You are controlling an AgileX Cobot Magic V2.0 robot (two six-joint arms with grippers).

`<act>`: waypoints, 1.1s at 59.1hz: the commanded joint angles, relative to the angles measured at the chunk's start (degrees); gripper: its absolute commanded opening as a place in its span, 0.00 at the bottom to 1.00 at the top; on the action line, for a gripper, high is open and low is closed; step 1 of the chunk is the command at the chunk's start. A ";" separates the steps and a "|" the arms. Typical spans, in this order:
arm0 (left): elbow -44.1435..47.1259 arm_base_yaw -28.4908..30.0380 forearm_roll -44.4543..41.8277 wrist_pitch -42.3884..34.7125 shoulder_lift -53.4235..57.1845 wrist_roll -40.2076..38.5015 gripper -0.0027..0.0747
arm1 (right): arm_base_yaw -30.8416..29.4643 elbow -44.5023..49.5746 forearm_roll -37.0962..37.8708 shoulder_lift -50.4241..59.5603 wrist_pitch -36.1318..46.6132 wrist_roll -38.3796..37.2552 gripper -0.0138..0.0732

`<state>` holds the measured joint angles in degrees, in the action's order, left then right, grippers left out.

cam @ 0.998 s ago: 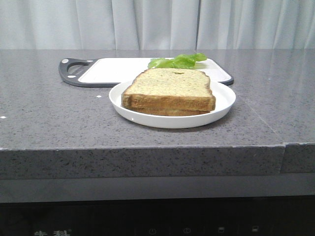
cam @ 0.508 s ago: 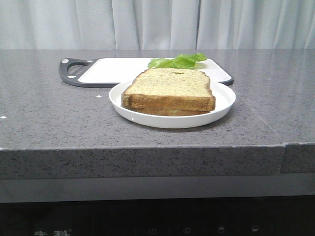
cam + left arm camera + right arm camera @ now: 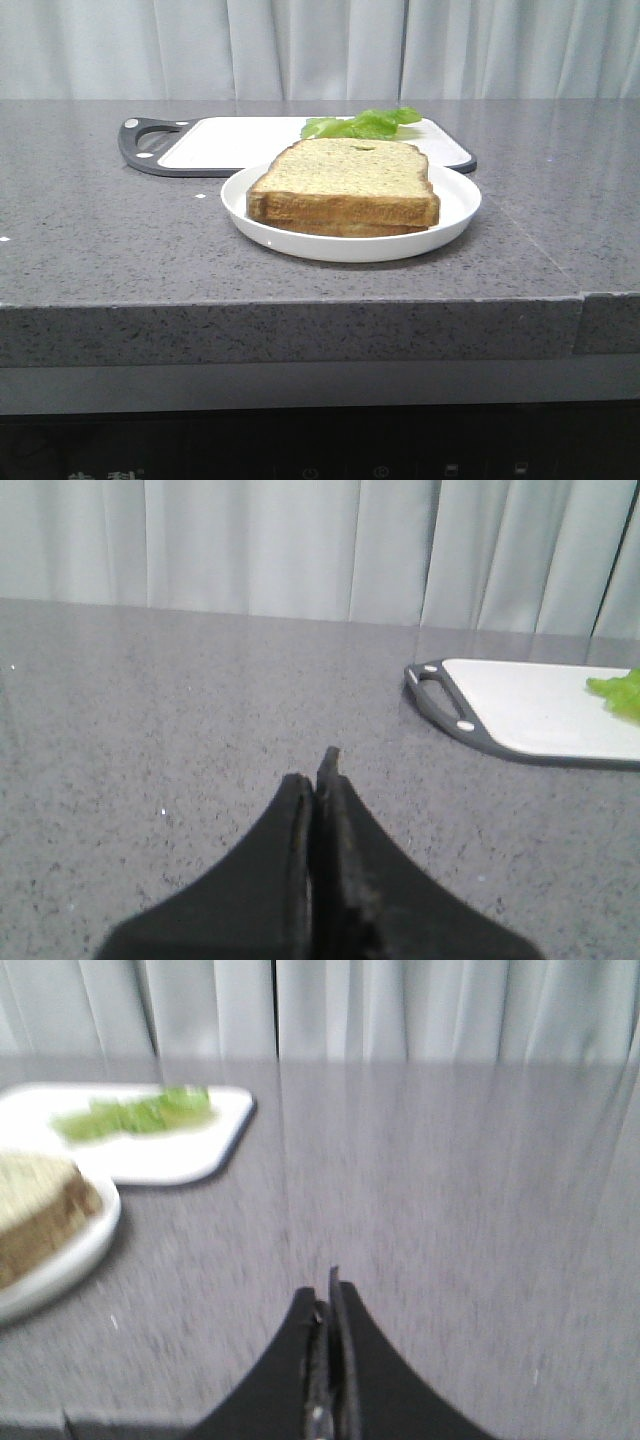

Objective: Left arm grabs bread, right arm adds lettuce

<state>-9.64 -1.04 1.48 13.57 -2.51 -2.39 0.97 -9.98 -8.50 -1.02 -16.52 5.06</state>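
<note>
Bread (image 3: 343,180) lies flat on a white plate (image 3: 455,213) at mid-table, stacked on a second, thinner slice whose edge shows beneath it. Plate rests on the grey speckled table (image 3: 110,240), near its front edge. Directly behind the plate sits a white cutting board (image 3: 240,145) with a dark grey rim and handle; the handle end points away from the plate toward the robot's left. Lettuce (image 3: 362,124) lies on the board, on the end just behind the plate, apart from the bread.

Neither arm appears in the front view. Left wrist view: left gripper (image 3: 318,780) has its jaws pressed together, holding nothing, over bare table; the board handle (image 3: 437,691) and a sliver of lettuce (image 3: 620,692) are well apart from it. Right wrist view, somewhat blurred: right gripper (image 3: 328,1300) likewise has jaws pressed together and empty, over bare table well apart from the plate (image 3: 60,1255); bread (image 3: 40,1210) and lettuce (image 3: 135,1115) are visible beyond.
</note>
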 commanded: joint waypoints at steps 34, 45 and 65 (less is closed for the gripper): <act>-20.18 -0.06 0.98 1.62 -27.36 -0.28 0.34 | -0.27 -21.17 0.33 -21.49 -3.76 0.23 0.47; -20.18 -0.06 4.90 -1.05 -27.36 -0.28 0.74 | -0.27 -21.17 0.33 -21.49 -3.88 0.23 0.61; -36.37 -8.63 17.96 18.35 -45.95 6.35 0.74 | -0.27 -21.17 0.33 -21.49 -4.22 0.23 0.61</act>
<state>-39.97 -6.62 15.02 31.78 -43.00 2.02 0.97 -29.03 -8.50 -21.65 -24.96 5.06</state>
